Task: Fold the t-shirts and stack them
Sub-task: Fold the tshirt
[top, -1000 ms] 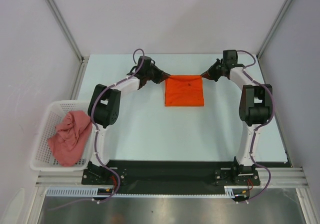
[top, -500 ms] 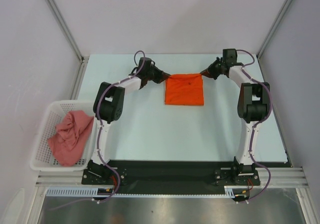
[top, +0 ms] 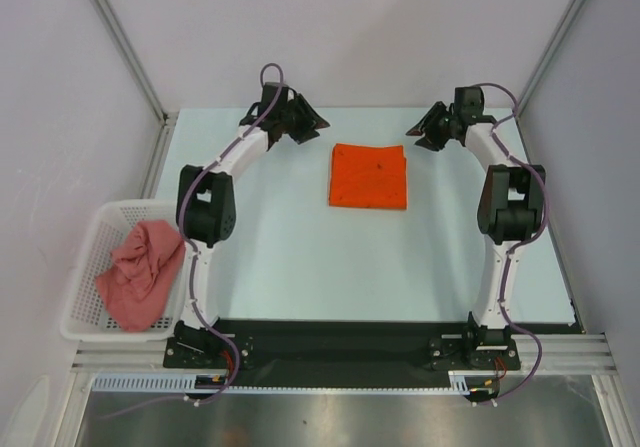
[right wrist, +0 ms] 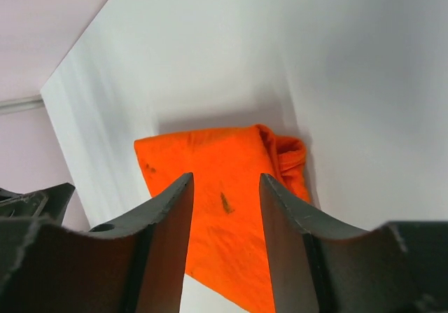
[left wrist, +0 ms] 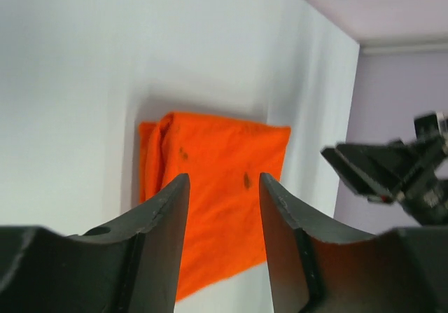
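One shirt folded — one left to do

The left gripper [top: 312, 127] and right gripper [top: 417, 132] both hang spread and empty, clear of the cloth. Between them and just ahead, the orange shirt [top: 369, 176] lies as a neat folded square on the table [top: 280, 252]. Off to the left beside the left arm, the pink shirt [top: 140, 272] sits crumpled in the basket [top: 84, 257] — not yet folded or stacked.

right end effector [right wrist: 225, 180] — spread, empty | orange t-shirt [right wrist: 225, 236] — folded, on table [right wrist: 343, 61]
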Available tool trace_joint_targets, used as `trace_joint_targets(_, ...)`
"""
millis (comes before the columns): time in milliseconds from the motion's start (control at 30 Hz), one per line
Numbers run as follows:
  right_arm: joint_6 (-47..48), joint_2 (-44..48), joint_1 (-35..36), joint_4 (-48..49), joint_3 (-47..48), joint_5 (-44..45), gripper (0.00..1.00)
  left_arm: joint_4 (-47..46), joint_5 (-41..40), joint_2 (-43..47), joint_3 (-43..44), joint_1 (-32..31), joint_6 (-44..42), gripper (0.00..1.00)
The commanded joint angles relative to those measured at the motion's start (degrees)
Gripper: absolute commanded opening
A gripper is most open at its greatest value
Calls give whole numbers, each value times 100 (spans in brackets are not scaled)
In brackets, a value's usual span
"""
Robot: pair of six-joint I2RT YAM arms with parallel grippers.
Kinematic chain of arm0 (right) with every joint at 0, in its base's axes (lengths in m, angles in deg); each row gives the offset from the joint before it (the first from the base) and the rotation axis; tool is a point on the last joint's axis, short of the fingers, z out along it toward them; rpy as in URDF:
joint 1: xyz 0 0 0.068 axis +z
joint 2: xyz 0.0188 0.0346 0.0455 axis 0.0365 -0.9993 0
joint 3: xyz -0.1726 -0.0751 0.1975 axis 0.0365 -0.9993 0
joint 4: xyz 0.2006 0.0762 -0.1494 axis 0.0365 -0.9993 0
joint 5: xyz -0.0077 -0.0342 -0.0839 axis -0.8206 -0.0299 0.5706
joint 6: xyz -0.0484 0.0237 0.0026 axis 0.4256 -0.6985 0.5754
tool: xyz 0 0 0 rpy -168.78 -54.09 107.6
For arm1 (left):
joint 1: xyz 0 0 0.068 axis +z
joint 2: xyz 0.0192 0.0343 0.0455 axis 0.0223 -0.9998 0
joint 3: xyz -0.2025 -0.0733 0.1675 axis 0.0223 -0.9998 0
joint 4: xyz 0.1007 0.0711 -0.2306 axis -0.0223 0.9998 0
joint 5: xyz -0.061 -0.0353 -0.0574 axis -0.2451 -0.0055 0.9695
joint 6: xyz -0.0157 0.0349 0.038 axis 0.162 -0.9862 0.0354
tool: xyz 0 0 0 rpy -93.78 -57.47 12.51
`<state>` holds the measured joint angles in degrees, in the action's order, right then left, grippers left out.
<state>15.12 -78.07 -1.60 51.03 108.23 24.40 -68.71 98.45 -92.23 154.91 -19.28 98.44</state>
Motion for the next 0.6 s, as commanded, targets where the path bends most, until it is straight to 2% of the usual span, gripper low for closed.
trace_joint_targets(0,183,319,223,495,-346,-681,48,-457,694,610,-765,-89,-544,49)
trace_joint_targets(100,-211,108,495,1249,-592,-1296,47,-1923,1180,444,-1285,-177,-25,45)
trace_joint_targets(233,-976,-252,575,2645,-874,-1815,44,-2648,1786,-223,-953,-292,449,45)
trace_joint_targets(400,-1907,-1006,356,3843,-1023,-2299,41,-2650,1735,-1110,-513,-231,723,44)
trace_joint_targets(567,-1997,-1395,-5,4073,-1006,-2642,40,-1771,1612,-1086,67,-151,-5,45)
